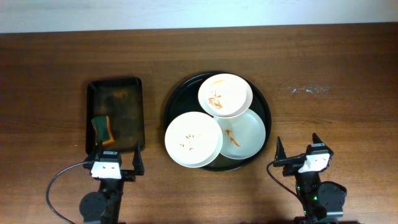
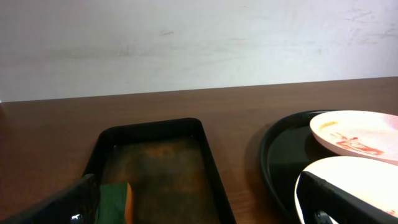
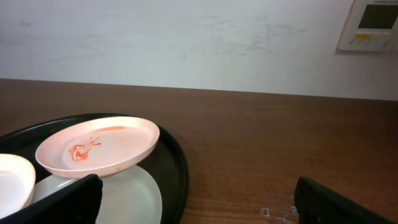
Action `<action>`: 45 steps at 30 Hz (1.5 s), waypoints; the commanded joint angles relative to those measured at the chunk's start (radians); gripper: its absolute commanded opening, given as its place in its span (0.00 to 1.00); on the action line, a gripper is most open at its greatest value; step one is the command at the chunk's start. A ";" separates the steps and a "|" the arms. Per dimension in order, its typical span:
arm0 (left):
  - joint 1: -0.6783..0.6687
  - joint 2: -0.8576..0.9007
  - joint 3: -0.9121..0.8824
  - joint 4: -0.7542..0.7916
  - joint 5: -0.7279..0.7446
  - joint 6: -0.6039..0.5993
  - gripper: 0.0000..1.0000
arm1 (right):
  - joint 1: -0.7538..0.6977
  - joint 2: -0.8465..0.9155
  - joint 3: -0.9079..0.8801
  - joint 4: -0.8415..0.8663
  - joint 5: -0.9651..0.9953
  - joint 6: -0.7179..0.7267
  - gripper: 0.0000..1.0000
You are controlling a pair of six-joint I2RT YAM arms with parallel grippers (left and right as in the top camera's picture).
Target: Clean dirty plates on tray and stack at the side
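Observation:
Three white plates with orange sauce smears sit on the round black tray (image 1: 264, 106): a back plate (image 1: 225, 94), a front-left plate (image 1: 193, 139) overhanging the rim, and a right plate (image 1: 244, 135) partly under the other two. My left gripper (image 1: 116, 159) is open and empty at the near end of the small rectangular tray. My right gripper (image 1: 298, 147) is open and empty, right of the black tray. The left wrist view shows the tray (image 2: 283, 149) and two plates (image 2: 360, 134). The right wrist view shows the back plate (image 3: 96, 149) resting over the lower one (image 3: 134, 196).
A small rectangular dark tray (image 1: 134, 115) at the left holds a green and orange sponge (image 1: 102, 128), also in the left wrist view (image 2: 115, 202). A whitish stain (image 1: 306, 89) marks the wooden table at the right. A wall runs along the back.

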 commanded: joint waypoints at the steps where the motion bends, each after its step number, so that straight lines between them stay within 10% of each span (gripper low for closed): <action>1: 0.001 -0.006 -0.003 -0.003 0.004 0.016 0.99 | -0.001 -0.006 -0.008 0.000 -0.006 0.001 0.99; 33: 0.000 0.002 0.027 -0.026 0.006 0.006 0.99 | -0.001 -0.004 0.027 -0.055 -0.064 0.164 0.99; 45: 0.001 0.742 0.761 -0.628 -0.011 0.000 0.99 | -0.001 0.562 0.578 -0.530 -0.075 0.164 0.99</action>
